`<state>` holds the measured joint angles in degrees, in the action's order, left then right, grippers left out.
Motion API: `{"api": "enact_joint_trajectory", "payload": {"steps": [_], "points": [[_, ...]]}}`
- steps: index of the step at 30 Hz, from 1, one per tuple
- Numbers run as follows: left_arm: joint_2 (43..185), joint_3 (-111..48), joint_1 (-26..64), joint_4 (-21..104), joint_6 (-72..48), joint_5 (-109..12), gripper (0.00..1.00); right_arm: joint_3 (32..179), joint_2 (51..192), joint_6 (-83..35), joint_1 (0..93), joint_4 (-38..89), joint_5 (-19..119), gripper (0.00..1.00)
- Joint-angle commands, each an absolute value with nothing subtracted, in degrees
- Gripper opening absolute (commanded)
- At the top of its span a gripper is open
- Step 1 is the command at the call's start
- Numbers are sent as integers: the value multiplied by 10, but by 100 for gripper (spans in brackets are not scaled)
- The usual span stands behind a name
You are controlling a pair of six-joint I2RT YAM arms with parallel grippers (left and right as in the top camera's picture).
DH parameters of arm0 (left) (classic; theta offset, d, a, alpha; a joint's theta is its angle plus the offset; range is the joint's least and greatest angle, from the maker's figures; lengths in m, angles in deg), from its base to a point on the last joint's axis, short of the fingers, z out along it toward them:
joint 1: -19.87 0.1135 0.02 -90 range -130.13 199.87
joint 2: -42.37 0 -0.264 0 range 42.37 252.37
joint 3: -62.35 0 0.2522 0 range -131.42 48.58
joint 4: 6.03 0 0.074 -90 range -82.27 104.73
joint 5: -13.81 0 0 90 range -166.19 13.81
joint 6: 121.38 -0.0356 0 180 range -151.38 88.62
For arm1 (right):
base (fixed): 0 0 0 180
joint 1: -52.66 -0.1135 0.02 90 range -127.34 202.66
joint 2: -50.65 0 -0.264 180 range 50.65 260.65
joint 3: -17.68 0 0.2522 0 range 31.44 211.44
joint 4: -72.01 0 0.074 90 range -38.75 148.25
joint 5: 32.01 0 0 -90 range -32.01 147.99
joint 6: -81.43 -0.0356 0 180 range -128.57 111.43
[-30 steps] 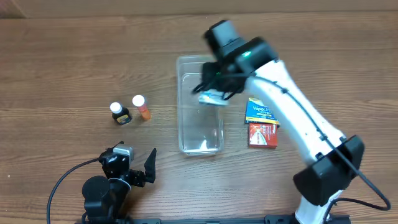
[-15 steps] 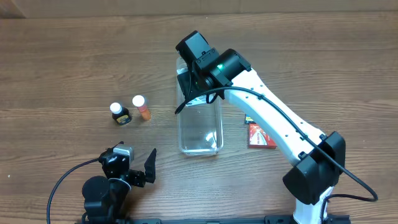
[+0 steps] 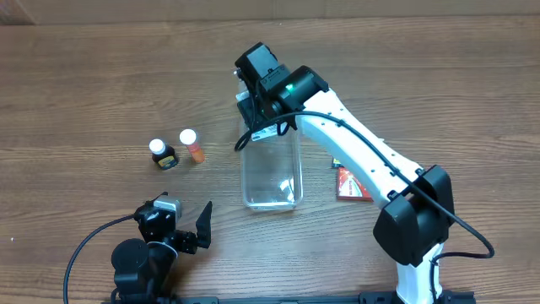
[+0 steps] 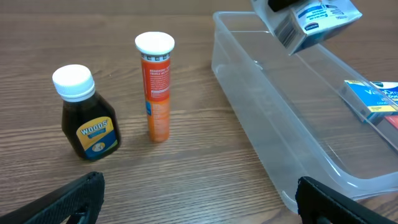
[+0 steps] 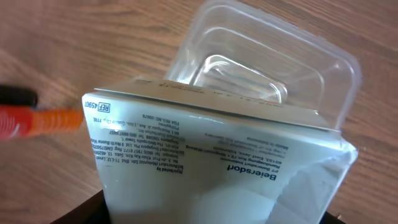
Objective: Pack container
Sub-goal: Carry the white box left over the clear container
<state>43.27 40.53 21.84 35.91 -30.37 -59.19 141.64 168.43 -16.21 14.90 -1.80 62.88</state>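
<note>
A long, clear plastic rectangular container [image 3: 272, 203] lies open-topped near the middle of the wooden surface [image 3: 101, 76], its long axis running from the far edge toward the near edge; the right jaws are clamped on a white cardboard box with blue print [image 4: 314, 22], holding it tilted in the air above the container's far end, close to its left rim; from those jaws the container lies just below and stretches away toward the near edge, so the coming move is probably a short lowering into that far end; the right arm [image 3: 363, 156] is much the nearer; the left jaws stand wide apart, holding nothing, near the near-left corner, well apart from the container; a dark brown bottle with a white cap [image 3: 163, 154] and an orange tube with a white cap [image 3: 193, 146] stand upright to the container's left; a red box [image 3: 354, 184] lies to its right.
</note>
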Motion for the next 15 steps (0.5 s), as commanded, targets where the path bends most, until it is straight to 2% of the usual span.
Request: {"api": "enact_joint_trajectory", "payload": {"steps": [1, 12, 15], "points": [[427, 407, 221, 358, -312, -588, 100, 1420, 1694, -210, 168, -14, 632, 65], [427, 407, 221, 358, -312, -588, 100, 1413, 1707, -391, 183, -6, 631, 68], [427, 407, 221, 358, -312, -588, 100, 1397, 1713, -397, 183, 12, 631, 67]]}}
